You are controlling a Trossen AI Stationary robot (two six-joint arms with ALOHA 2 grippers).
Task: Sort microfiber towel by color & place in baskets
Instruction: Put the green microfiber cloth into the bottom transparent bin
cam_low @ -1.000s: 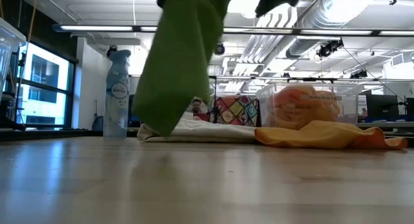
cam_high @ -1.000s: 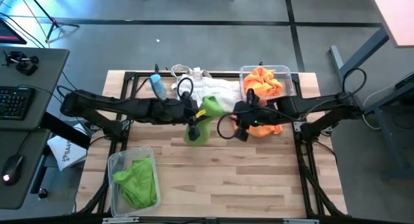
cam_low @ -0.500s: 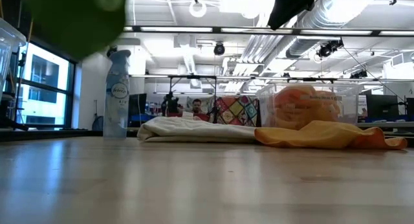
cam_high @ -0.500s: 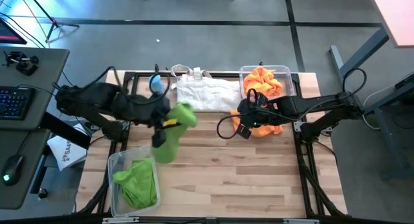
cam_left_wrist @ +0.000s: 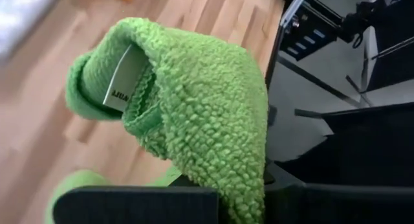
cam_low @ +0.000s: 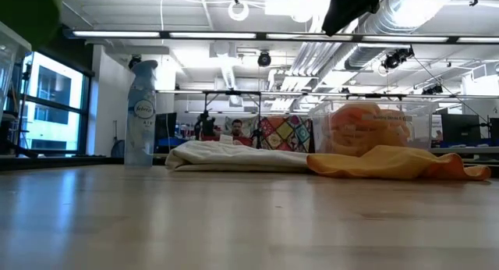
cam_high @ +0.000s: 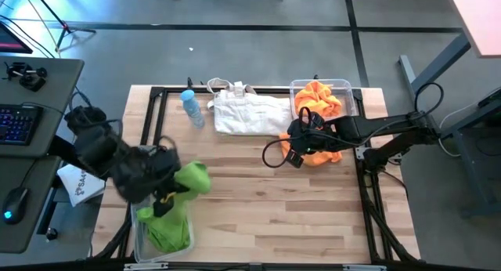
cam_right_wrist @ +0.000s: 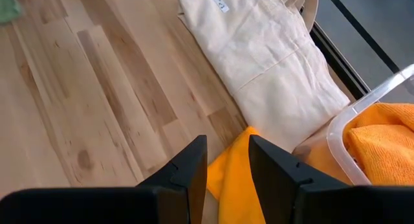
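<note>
This was an open-plan lab or workshop floor with a bare grey concrete floor (cam_high: pixel 258 52). Long fluorescent ceiling lights (cam_low: pixel 234 34) and exposed silver ducts (cam_low: pixel 405 20) ran overhead, and a grey desk with a black keyboard (cam_high: pixel 17 124) stood beside the pale wooden worktable (cam_high: pixel 266 200).

Green towel (cam_left_wrist: pixel 200 114) (white tag showing), pinched in left end effector (cam_left_wrist: pixel 242 201), wooden table (cam_left_wrist: pixel 39 114)

Grey concrete floor (cam_high: pixel 258 44) surrounding wood-plank table (cam_high: pixel 266 200). Desk w/ keyboard (cam_high: pixel 17 124) sitting at table's left. Ceiling strip lights (cam_low: pixel 234 34) glowing; window (cam_low: pixel 48 106) admitting daylight at rear.
</note>
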